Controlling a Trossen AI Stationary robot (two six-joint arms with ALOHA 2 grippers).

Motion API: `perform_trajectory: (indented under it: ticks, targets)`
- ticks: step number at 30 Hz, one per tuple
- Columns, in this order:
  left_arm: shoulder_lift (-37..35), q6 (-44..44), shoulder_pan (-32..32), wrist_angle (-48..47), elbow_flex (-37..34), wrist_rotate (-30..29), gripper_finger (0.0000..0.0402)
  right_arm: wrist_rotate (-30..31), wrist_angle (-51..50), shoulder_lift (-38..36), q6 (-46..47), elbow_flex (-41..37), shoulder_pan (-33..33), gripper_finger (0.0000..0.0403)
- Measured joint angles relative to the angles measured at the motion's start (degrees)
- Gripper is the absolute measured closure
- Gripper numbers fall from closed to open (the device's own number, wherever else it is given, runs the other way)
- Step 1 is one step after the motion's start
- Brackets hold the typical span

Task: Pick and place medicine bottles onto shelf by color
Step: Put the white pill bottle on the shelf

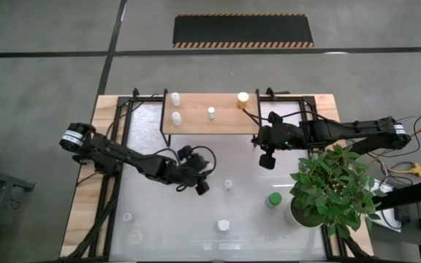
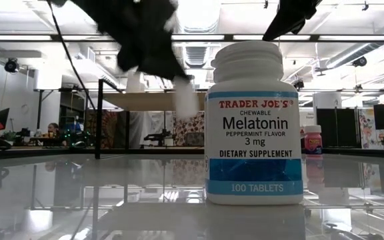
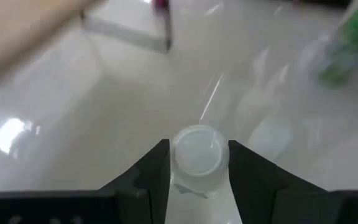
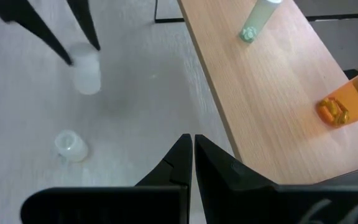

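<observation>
My left gripper (image 1: 199, 183) is over the table's middle, shut on a small white bottle (image 3: 196, 155) that also shows in the low view (image 2: 185, 100). My right gripper (image 4: 192, 146) is shut and empty, hovering just in front of the shelf's right part (image 1: 267, 159). The light-wood shelf (image 1: 196, 130) stands at the far side. On it stand two white bottles (image 1: 175, 98), a clear bottle with green contents and an orange bottle (image 1: 243, 98). More bottles stand on the table: a small white one (image 1: 228, 184), a green one (image 1: 273, 199), a white Melatonin bottle (image 2: 254, 123) and clear ones (image 1: 126, 216). My left gripper pinches the white bottle between its two fingers (image 3: 154, 171), which are on opposite sides of the bottle just under the cap (image 3: 197, 149). The fingers come from above, slanting down. The bottle looks lifted clear of the table in the low view, roughly upright.
A potted green plant (image 1: 331, 190) stands at the table's right side, near the right arm. A pink bottle (image 2: 312, 140) shows far off in the low view. The shelf has bare board (image 1: 196, 130) between its bottles.
</observation>
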Motion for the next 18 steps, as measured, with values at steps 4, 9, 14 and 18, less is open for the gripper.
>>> perform_trajectory:
  ticks: [4,9,14,18]
  targets:
    - [0.0,5.91,2.01,-12.07,10.52,-2.92,0.0283,0.0,0.0,0.02,-0.02,0.0,0.0,0.0392]
    - [-0.1,6.53,8.2,-25.6,19.46,-8.75,0.0283,0.0,-0.02,0.02,-0.02,0.0,0.0,0.0392]
    - [-0.48,3.55,14.25,-28.57,20.73,-8.98,0.0283,-0.03,-0.05,0.02,0.05,0.0,0.0,0.0392]
    - [-0.48,3.58,16.93,-29.31,20.73,-7.94,0.0283,-0.24,-0.05,0.04,0.0,0.0,0.0,0.0392]
